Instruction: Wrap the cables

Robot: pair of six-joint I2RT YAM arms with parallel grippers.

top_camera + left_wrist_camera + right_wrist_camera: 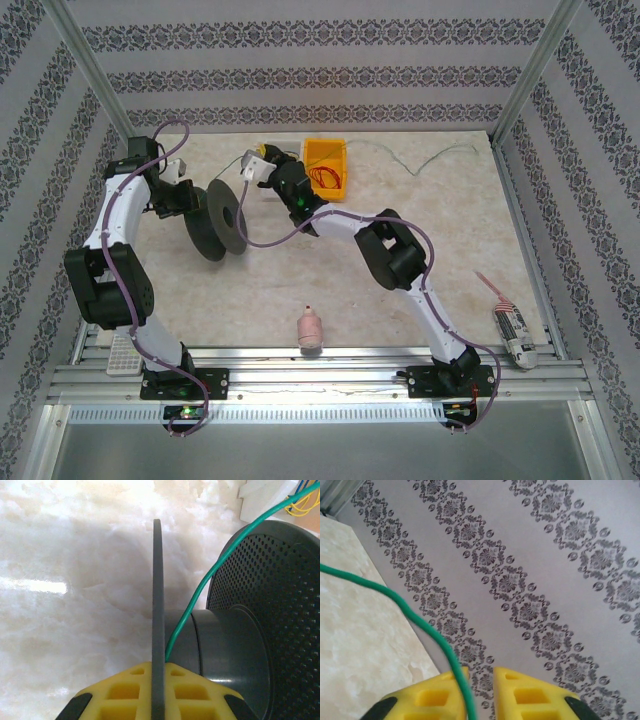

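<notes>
While clamping the spool rim [157, 580] in the left gripper [157, 672], touches the green cable [420, 622] with the right gripper [480, 675], jaws narrowly parted.

The left arm [112, 205] and right arm [345, 225] are white links with bulky black joints, a purple cord [175, 128] looping along each. Their black bases [165, 385] show green lights [182, 411], and the fingers [120, 695] are yellow, moulded with square pockets.
</notes>
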